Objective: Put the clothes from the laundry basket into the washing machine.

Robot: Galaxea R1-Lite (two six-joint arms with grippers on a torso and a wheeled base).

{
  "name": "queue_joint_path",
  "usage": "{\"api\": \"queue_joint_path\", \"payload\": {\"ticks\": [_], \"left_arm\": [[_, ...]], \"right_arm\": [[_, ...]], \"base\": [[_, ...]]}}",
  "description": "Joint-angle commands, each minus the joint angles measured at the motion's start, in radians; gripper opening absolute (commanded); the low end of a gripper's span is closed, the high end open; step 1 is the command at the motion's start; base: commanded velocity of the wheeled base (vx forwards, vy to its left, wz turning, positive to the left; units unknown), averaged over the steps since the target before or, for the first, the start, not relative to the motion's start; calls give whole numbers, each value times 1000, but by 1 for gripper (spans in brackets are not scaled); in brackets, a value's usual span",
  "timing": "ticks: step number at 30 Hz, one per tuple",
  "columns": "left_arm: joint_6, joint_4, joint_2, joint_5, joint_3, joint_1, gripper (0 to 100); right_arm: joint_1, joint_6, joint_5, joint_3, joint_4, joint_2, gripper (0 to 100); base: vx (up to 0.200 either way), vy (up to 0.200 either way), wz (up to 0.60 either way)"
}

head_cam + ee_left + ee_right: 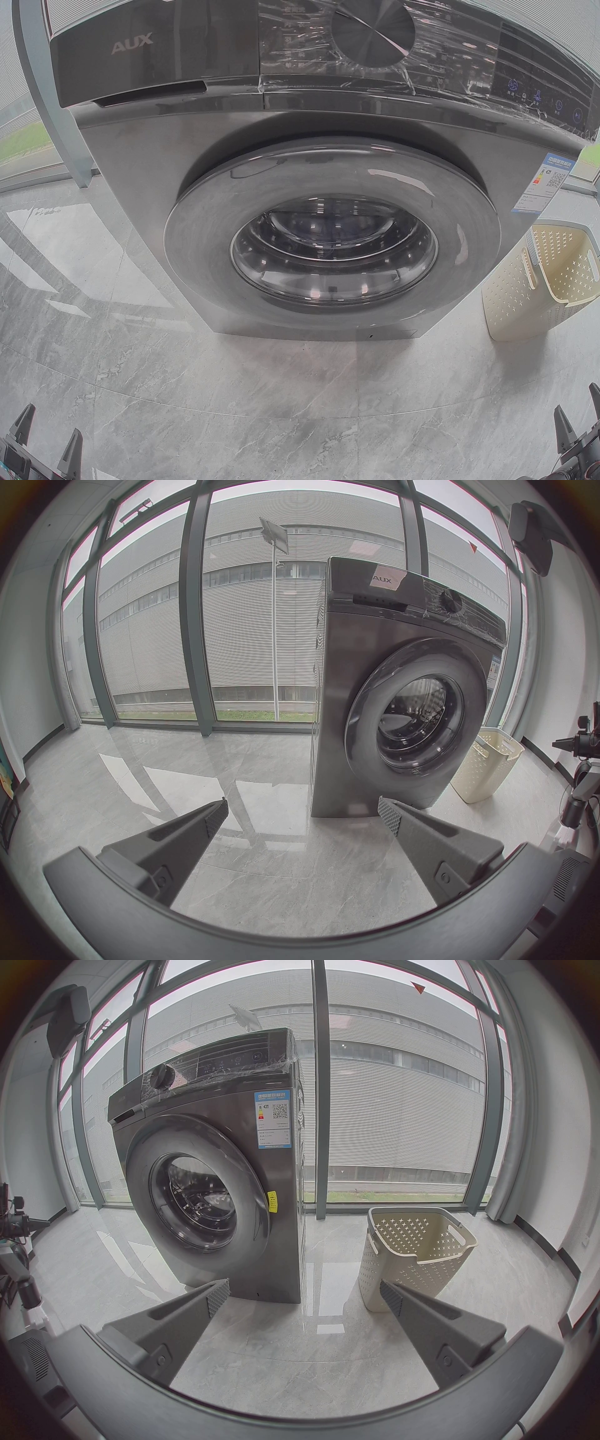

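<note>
A grey front-loading washing machine stands straight ahead, its round glass door shut. To its right on the floor sits a cream perforated laundry basket; the part of its inside that shows in the right wrist view holds no clothes. My left gripper hangs low at the front left, open and empty. Low at the front right, my right gripper is open too, with nothing between its fingers. Both are well back from the machine.
Polished grey marble floor lies bare between me and the machine. Tall windows with dark frames run behind the washer and basket. A white wall with dark skirting closes the right side.
</note>
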Motion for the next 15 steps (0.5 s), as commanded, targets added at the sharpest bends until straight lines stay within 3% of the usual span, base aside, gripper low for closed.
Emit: {"api": "queue_joint_path", "payload": {"ticks": [1,10,15], "left_arm": [[-1,0,-15,0,18,0,100],[-11,0,-15,3,18,2,100],[-1,-2,-16,4,18,3,100]], "right_arm": [[0,-11,0,18,-2,-14,100],[0,-13,0,18,-2,-14,100],[0,-8,0,18,-2,-14,100]], "base": [[0,0,0],[0,0,0],[0,0,0]]}}
